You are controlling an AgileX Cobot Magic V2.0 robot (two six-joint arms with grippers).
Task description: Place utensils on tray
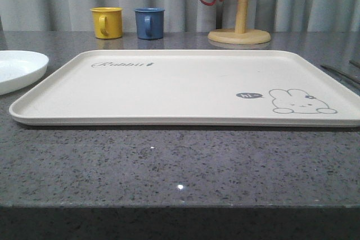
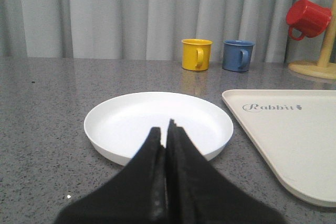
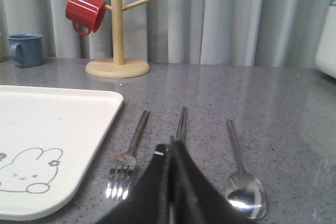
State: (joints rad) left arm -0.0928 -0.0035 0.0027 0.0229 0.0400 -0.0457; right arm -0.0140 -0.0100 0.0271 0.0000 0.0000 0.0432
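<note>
Knife (image 3: pixel 181 123) lying lengthwise dead ahead of the right gripper (image 3: pixel 171 145), jaws together, just beside the tray (image 3: pixel 100 109), between fork (image 3: pixel 129 158) and spoon (image 3: pixel 241 177).

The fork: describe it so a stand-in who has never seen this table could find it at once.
Start at the big cream tray and go to its bunny-corner side, where three metal utensils lie on the grey counter. The fork is the one nearest the tray's edge, beside the knife, with the spoon beyond it. It alone ends in four tines.
</note>
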